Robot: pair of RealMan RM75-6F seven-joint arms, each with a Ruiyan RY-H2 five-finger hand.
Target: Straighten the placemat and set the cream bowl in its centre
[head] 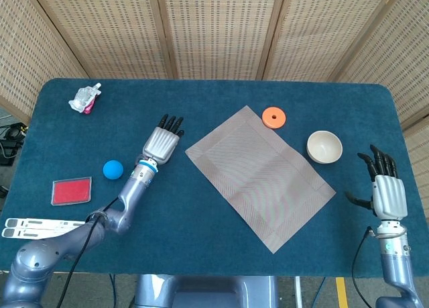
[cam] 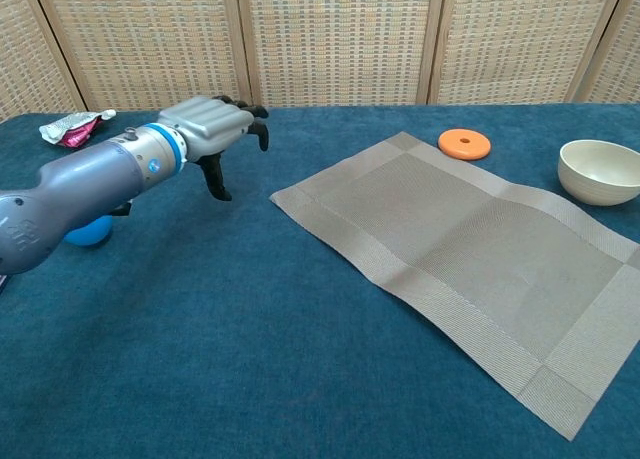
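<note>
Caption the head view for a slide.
Left hand reaches toward the skewed placemat; cream bowl sits beside it, right hand open.

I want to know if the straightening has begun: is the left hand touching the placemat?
Apart. The head view shows bare blue table between the left hand and the placemat; the chest view shows the same gap.

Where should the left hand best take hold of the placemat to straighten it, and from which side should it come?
Probably the placemat's left corner, coming from the left: the mat lies flat and skewed, and that corner points at the left hand, which is open just beside it.
</note>
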